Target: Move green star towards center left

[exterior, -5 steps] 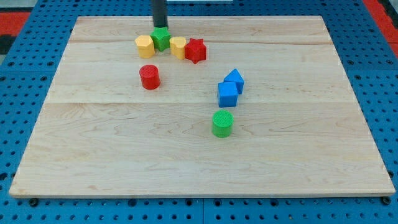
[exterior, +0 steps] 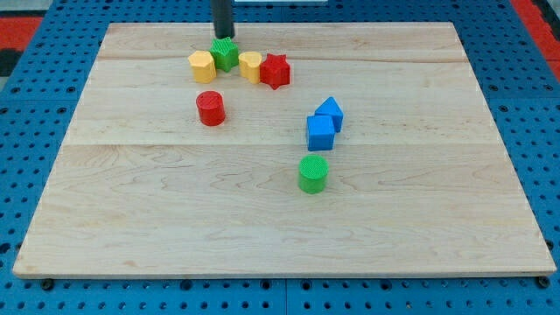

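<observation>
The green star [exterior: 225,54] sits near the view's top, left of centre, between a yellow hexagon block [exterior: 202,66] on its left and a yellow block [exterior: 250,66] on its right. My tip [exterior: 223,37] stands right behind the green star, at its top edge, touching or nearly touching it. The dark rod rises out of the view's top.
A red star [exterior: 275,71] touches the right yellow block. A red cylinder [exterior: 210,108] stands below the green star. Two blue blocks [exterior: 325,123] sit together right of centre, with a green cylinder [exterior: 313,173] below them. The wooden board [exterior: 157,219] lies on a blue pegboard.
The green star and the left yellow hexagon have shifted very slightly. My tip has barely moved.
</observation>
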`<state>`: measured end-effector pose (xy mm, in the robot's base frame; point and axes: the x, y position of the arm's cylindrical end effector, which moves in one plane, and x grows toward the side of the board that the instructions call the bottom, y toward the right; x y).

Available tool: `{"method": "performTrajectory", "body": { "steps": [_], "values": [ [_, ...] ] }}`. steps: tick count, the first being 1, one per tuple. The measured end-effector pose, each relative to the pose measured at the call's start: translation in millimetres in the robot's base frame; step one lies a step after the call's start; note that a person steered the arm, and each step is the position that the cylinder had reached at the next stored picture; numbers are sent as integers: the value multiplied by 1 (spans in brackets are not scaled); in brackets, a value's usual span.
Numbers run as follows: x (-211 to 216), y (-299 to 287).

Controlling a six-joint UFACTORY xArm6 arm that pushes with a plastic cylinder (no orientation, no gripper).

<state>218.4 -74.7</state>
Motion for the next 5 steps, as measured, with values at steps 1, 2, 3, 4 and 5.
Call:
{"method": "performTrajectory", "body": {
  "steps": [1, 2, 3, 4, 5],
  "values": [
    [1, 29],
    [6, 46],
    [16, 52],
    [18, 46],
    [26, 29]
  ]
}}
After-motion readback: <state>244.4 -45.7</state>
